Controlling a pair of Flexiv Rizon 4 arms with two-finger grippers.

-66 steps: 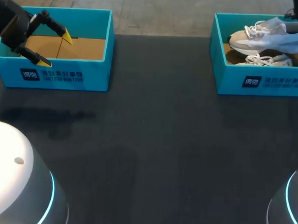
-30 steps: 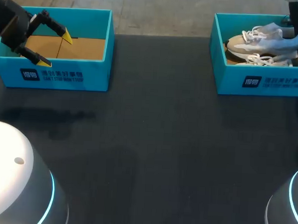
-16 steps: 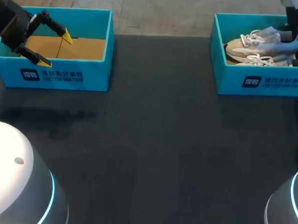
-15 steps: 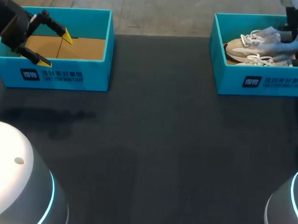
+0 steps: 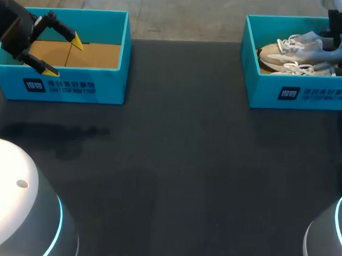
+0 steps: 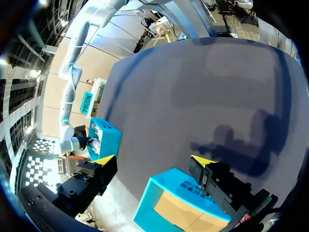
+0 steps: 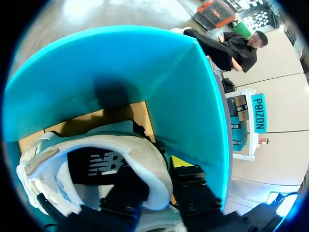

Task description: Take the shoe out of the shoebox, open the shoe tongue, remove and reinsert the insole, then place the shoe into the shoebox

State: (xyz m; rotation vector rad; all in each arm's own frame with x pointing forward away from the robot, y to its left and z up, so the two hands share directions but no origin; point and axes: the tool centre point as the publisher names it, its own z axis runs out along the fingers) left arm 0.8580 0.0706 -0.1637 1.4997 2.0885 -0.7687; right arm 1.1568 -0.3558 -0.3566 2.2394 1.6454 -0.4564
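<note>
Inside the teal shoebox (image 5: pixel 302 92), right gripper (image 7: pixel 155 175) pinches the white sneaker (image 7: pixel 96 159) by its heel collar; likely placing, so settle it flat beside the second sneaker (image 5: pixel 300 68) before letting go.

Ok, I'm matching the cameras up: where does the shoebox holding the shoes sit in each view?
Head view: shoebox at the table's far right corner, shoes inside.
Left wrist view: shoebox small, far across the table ahead of the left gripper.
Right wrist view: shoebox walls rise around the right gripper, shut on the shoe at its heel.
Landmark: the right arm, at this box in all three.
</note>
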